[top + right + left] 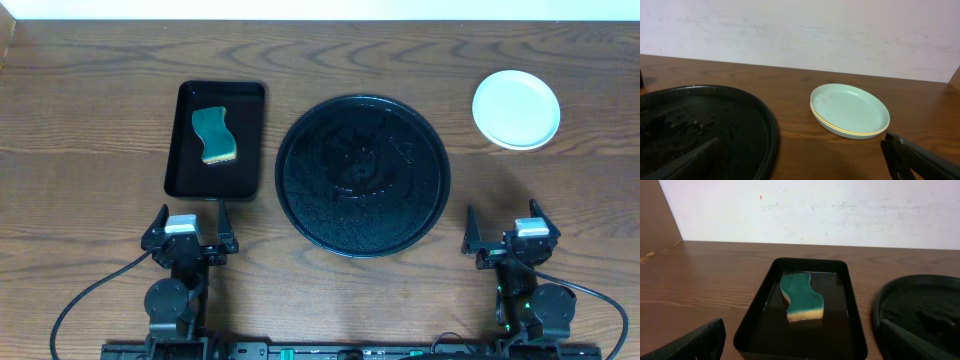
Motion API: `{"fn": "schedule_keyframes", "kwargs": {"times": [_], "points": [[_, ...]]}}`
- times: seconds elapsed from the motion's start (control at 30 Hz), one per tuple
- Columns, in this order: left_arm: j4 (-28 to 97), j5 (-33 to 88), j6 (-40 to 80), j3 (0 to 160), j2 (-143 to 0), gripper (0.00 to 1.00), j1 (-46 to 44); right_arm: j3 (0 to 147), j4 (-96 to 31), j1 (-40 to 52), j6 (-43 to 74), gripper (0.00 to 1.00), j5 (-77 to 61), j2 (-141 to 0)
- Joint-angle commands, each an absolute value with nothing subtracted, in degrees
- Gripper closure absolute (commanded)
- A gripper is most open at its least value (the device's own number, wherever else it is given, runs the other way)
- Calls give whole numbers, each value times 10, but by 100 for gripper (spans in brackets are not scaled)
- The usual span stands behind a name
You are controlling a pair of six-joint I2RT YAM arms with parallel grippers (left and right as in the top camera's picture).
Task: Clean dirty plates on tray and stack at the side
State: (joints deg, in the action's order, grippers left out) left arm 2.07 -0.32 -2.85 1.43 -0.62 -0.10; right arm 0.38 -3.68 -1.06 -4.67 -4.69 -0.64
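The large round black tray (362, 175) sits at the table's middle with no plates on it; it also shows in the left wrist view (920, 310) and the right wrist view (705, 125). The plates (516, 108) lie stacked on the table at the far right, a mint-white one on top with a pale yellow rim showing beneath it in the right wrist view (850, 110). My left gripper (189, 235) is open and empty at the front left. My right gripper (511, 238) is open and empty at the front right, in front of the stack.
A smaller rectangular black tray (216, 140) stands left of the round tray and holds a green and yellow sponge (214, 135), also seen in the left wrist view (801, 297). A white wall runs along the table's far edge.
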Motion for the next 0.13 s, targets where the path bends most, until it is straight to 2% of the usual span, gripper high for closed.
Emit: {"fn": "schedule_keyframes", "kwargs": {"times": [0.0,0.1], "points": [[42,-2,-34,3,-2,4,1,3,-40,-15,-52,1,-46,-3],[42,-2,-34,3,-2,4,1,3,-40,-15,-52,1,-46,-3]]}}
